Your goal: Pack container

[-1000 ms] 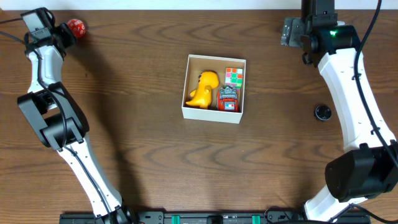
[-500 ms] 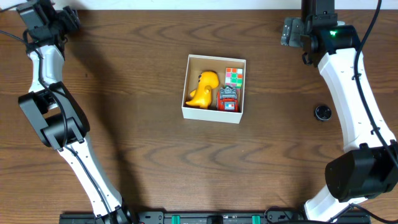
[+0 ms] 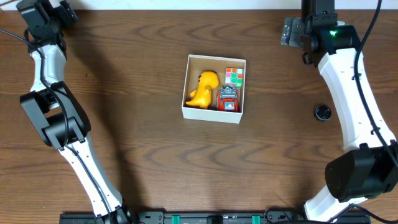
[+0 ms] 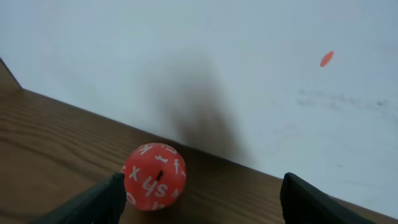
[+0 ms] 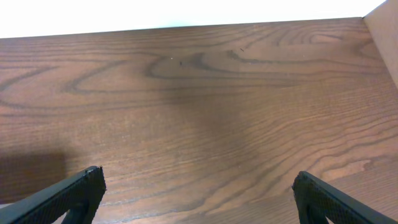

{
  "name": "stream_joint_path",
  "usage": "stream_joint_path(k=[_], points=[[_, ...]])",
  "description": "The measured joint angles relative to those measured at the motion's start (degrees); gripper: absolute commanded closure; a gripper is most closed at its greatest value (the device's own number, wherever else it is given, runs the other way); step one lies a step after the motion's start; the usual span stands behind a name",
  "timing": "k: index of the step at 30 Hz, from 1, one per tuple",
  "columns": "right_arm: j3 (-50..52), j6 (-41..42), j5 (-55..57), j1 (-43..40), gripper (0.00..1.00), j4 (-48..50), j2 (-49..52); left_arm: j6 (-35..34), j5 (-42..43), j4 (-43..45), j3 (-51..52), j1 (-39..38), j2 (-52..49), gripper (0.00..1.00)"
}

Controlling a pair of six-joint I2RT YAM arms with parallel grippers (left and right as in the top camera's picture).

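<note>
The container [image 3: 213, 114], a square white box with a brown inside, sits at the table's middle. It holds a yellow dinosaur toy [image 3: 204, 88], a colour cube [image 3: 234, 76] and a red toy robot [image 3: 228, 99]. My left gripper [image 3: 61, 14] is at the far left back corner, open [image 4: 199, 202]. A red ball with white letters [image 4: 153, 177] lies on the wood next to its left finger, near the table's back edge. In the overhead view the ball is hidden under the gripper. My right gripper [image 3: 291, 32] is open [image 5: 199, 199] over bare wood at the back right.
A small black round object [image 3: 322, 112] lies on the table right of the container. The table's back edge meets a white wall [image 4: 249, 74] just behind the red ball. The wooden tabletop [image 3: 137, 143] surrounds the container.
My left gripper has moved back and up toward the table's corner. The red ball, seen beside it a second ago in the overhead view, is now covered by the gripper. The right arm has not moved.
</note>
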State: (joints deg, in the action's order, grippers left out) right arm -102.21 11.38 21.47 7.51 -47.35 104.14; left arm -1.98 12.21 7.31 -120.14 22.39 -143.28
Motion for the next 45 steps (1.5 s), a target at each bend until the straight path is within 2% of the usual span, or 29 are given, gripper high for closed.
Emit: stream_joint_path(k=[15,27,45], points=[[0.00,0.00,0.00,0.00,0.01,0.00,0.00,1.16,-3.23,7.96,0.02,0.22,-5.64,0.18],[0.00,0.00,0.00,0.00,0.01,0.00,0.00,6.36,-3.61,12.52,0.02,0.37,-10.45,0.15],[0.00,0.00,0.00,0.00,0.01,0.00,0.00,6.84,-2.62,20.33,0.04,0.39,-15.04,0.14]])
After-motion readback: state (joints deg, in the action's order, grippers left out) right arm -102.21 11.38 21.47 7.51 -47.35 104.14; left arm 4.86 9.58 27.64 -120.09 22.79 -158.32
